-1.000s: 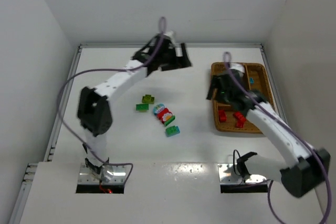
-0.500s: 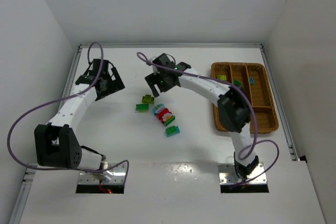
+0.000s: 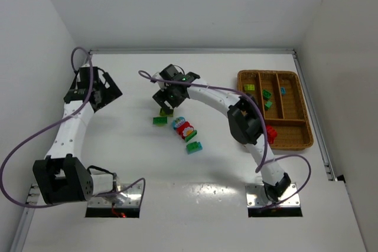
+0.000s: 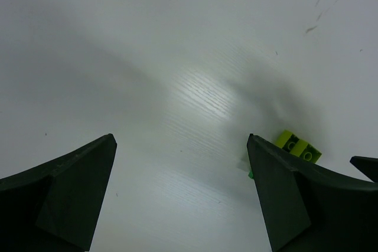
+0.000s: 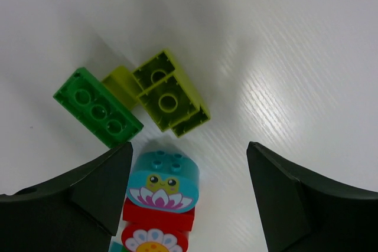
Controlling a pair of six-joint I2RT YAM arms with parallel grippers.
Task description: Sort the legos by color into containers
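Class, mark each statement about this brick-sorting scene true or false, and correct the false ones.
1. The right gripper grips the lime green brick. False: it is open and empty above that brick.
2. Red bricks lie in the wicker tray. True.
3. The left gripper is open and empty. True.
4. Every brick is already in the tray. False: several, such as the dark green brick, lie on the table.

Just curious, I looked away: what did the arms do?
The right arm swung from the wicker tray across to hover, jaws open, over the lime bricks. The left arm pulled back leftward, jaws open. Nothing was grabbed; the loose bricks stayed put.
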